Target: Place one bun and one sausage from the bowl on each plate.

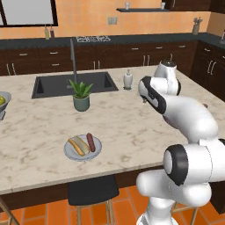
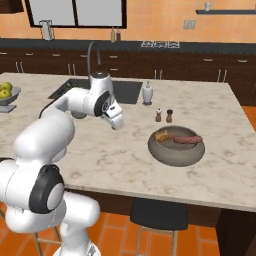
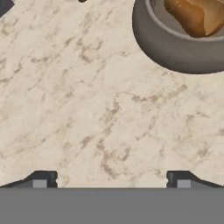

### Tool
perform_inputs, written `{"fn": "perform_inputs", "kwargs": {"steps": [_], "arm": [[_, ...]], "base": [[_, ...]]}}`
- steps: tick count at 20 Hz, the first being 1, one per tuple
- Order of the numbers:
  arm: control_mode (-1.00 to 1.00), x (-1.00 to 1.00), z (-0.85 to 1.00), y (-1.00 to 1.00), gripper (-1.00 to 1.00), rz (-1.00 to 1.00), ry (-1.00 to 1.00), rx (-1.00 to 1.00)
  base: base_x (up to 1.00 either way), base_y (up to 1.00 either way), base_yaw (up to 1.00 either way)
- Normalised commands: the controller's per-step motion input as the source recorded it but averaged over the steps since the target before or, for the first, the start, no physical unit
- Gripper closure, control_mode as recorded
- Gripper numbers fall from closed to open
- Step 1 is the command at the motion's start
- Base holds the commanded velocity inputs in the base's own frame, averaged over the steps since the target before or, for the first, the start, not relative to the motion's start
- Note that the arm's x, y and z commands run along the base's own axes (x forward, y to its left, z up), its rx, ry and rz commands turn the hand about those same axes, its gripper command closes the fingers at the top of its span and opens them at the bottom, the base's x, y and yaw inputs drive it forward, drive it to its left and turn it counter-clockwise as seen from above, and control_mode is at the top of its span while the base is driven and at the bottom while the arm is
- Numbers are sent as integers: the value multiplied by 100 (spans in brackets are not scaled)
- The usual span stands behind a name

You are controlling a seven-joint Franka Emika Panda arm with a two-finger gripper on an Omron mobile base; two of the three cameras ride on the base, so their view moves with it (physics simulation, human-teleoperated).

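The wide grey-brown bowl [image 2: 175, 156] sits on the marble island to the right of the arm, holding a bun [image 2: 162, 136] and a sausage [image 2: 188, 139]. My gripper [image 2: 116, 124] hangs over bare counter to the left of the bowl. In the hand view the gripper [image 3: 111, 179] is open with nothing between its fingertips [image 3: 41, 179], while the bowl [image 3: 166, 48] and its bun [image 3: 197, 15] lie at the upper right. A grey plate [image 1: 70, 154] near the island's front edge carries a bun [image 1: 77, 145] and a sausage [image 1: 91, 142] side by side.
Salt and pepper shakers [image 2: 164, 115] stand just behind the bowl, a soap dispenser [image 2: 147, 93] beside the sink [image 1: 52, 85]. A potted plant [image 1: 81, 95] stands behind the plate. A footed fruit bowl [image 2: 6, 93] is at the far left. A stool [image 1: 92, 191] stands under the front edge.
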Motion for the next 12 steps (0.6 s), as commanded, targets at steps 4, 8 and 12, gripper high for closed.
{"fn": "perform_inputs", "kwargs": {"steps": [4, 8, 12], "arm": [[-100, 3, 0, -100, -100, -15, -14, -6], [-100, 0, 0, -100, -100, -5, -10, -2], [-100, 0, -5, -99, -100, 0, -11, 0]], "base": [[0, 0, 0], [0, 0, 0], [0, 0, 0]]}}
